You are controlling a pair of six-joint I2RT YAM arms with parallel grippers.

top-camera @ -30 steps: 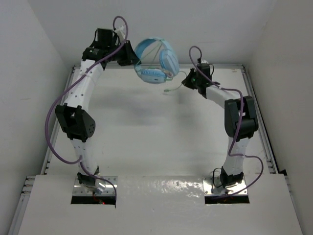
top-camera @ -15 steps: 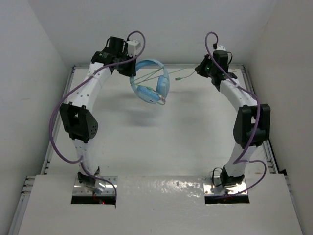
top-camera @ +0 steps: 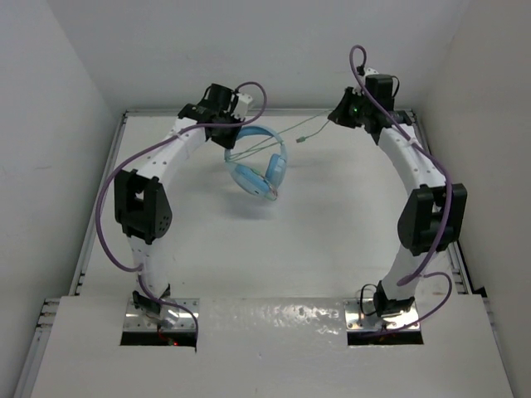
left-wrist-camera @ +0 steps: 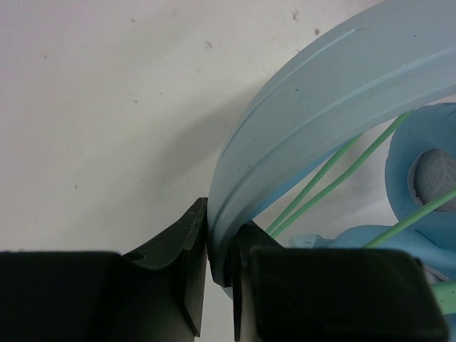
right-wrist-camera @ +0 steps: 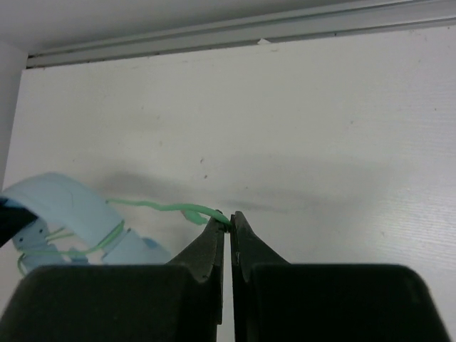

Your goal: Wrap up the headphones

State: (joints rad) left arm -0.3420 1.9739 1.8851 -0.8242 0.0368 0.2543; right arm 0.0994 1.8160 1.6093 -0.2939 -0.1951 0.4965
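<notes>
Over the far middle of the counter (top-camera: pixel 332 240), the left pincer (left-wrist-camera: pixel 219 231) is clamped narrow on the headband (left-wrist-camera: pixel 320 92) of the headphones (top-camera: pixel 260 166). These hang beneath it, ear cups (top-camera: pixel 249 177) lowest; contact with the counter not discernible. At far right, the right pincer (right-wrist-camera: pixel 227 222) is pinched tight on the pale green cable (top-camera: pixel 286 131) near its plug end. Cable runs taut between headphones and right pincer. Green strands cross inside the headband arch.
</notes>
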